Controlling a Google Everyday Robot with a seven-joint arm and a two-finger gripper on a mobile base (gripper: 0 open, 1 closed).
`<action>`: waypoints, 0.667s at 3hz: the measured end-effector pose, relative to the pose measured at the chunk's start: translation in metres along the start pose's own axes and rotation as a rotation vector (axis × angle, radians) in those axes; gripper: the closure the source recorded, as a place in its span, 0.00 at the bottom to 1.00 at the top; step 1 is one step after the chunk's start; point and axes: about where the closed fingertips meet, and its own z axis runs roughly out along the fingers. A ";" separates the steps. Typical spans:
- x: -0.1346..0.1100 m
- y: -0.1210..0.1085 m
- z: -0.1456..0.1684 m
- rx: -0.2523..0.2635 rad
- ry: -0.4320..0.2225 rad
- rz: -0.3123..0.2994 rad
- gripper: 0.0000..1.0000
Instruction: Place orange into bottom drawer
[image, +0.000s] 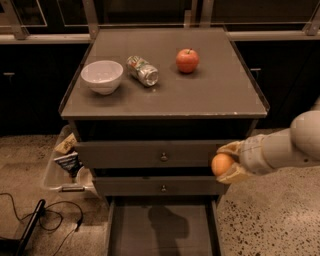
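We had the claw (226, 163) out in front of the cabinet's right-hand edge, level with the upper knobbed drawer (150, 155). It was pinching the orange (220, 164) between its two padded fingers (230, 148), one above the fruit and one beneath. The orange bulged out of the claw on the side facing the cabinet, so we judged the hold sat a little behind its widest part rather than squarely across it.

The bottom drawer (130, 231) stood pulled out, below the claw and off to its left, with its flat grey floor showing. Above and well behind the claw, the tabletop (210, 95) carried an apple (187, 60), a can (142, 70) lying on its side and a bowl (102, 76), all far from the claw.

We took the orange for a light, firm thing with a little give under the skin. Its matte peel should have gripped the pads well, so we expected no slipping under a moderate squeeze. A hard squeeze seemed needless and might have bruised it. The best hold, to our mind, was straight across the middle, where a round fruit cannot squirt out to either side.

Its roundness was our chief worry. On that flat floor it would roll if let go from a height. So we thought it best carried down close to the floor, well inside the low walls, before the claw let go.
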 end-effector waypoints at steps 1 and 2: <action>0.000 0.002 0.005 -0.009 0.009 -0.004 1.00; 0.001 0.004 0.010 -0.022 0.004 0.005 1.00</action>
